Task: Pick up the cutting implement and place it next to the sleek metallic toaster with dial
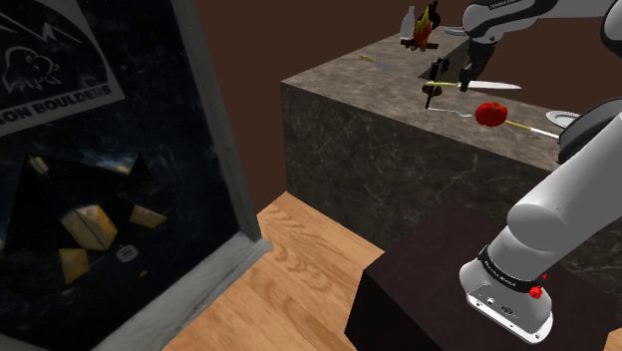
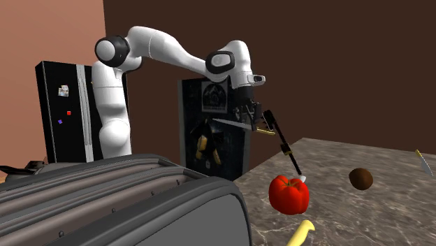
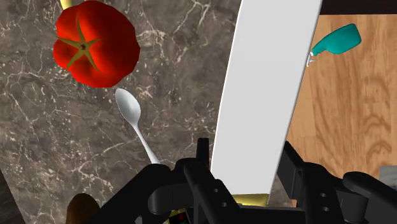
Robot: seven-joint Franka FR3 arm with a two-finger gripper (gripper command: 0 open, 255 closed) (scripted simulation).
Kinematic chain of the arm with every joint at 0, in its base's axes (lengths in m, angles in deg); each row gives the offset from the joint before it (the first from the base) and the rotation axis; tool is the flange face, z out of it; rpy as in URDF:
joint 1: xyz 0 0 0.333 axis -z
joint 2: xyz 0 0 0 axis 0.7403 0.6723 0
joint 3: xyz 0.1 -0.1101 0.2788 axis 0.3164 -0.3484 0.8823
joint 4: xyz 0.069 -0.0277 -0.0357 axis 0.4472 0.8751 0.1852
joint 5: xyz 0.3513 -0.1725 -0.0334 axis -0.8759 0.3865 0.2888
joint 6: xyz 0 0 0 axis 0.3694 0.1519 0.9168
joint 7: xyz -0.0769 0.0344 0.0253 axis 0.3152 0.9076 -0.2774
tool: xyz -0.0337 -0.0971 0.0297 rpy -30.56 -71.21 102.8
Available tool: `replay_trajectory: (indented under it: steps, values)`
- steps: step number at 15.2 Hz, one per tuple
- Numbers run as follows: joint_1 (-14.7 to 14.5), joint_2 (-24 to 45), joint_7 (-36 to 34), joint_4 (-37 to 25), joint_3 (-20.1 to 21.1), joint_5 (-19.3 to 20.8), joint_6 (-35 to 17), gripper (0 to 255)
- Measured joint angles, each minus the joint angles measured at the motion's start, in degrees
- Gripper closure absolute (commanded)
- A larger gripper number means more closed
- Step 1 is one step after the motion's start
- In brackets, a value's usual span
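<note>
My gripper point(image 3: 247, 160) is shut on a knife, its wide pale blade point(image 3: 267, 89) clasped between the two black fingers and pointing away from the hand. In the shoulder view the gripper point(image 1: 439, 72) hangs above the dark marble counter point(image 1: 349, 130), and the blade point(image 1: 488, 85) sticks out to that view's right. In the second exterior view the gripper point(image 2: 251, 117) holds the knife point(image 2: 228, 124) level in the air over the counter's far edge. The grey toaster point(image 2: 140, 203) stands in that view's near left foreground, well apart from the gripper.
A red tomato-like fruit point(image 3: 95, 41) point(image 2: 288, 193) and a white spoon point(image 3: 129, 108) lie on the counter under the hand. A brown round thing point(image 2: 360, 179), a yellow-handled knife point(image 2: 302, 233) and another knife point(image 2: 424, 162) lie nearby. A teal bottle point(image 3: 337, 40) lies on the wood floor.
</note>
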Motion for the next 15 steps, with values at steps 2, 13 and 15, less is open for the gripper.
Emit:
replay_trajectory:
  steps: [2, 13, 15]
  values:
    - [-0.07, -0.33, 0.10, -1.26, 0.11, 0.03, 1.55, 255]
    - [-0.29, -0.34, 1.43, -9.60, 0.37, -0.56, 9.82, 255]
    - [-0.33, -0.27, 1.66, -11.21, 0.42, -0.66, 11.37, 255]
